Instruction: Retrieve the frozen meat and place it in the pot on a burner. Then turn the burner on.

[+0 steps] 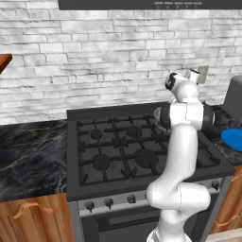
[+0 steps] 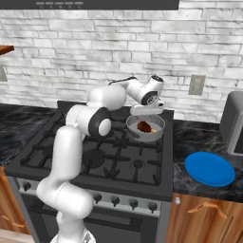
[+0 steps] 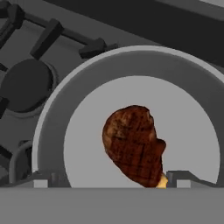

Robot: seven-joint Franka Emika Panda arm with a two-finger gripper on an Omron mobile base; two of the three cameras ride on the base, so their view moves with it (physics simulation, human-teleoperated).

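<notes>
The frozen meat (image 3: 133, 146) is seen lying flat on the floor of the pot (image 3: 52, 118), its paler tan end turned toward the camera on the hand. The pot (image 2: 157, 132) is set on the rear right burner of the stove (image 2: 42, 156), next to the back wall, so the first part of the task is judged done.

The gripper (image 2: 145, 112) is held just above the pot, pointed down into it. In the hand view its two finger tips (image 3: 41, 180) are spread wide to either side, and nothing is gripped between them; the meat is lying free below. The jaws are judged to be parted this far so that the meat is left clear.

The burner is judged not yet lit. The knobs (image 2: 115, 201) are ranged along the stove's front panel, well apart from the gripper, so a long reach down and forward is called for. A blue plate (image 2: 209, 168) is left unused on the counter to the right.
</notes>
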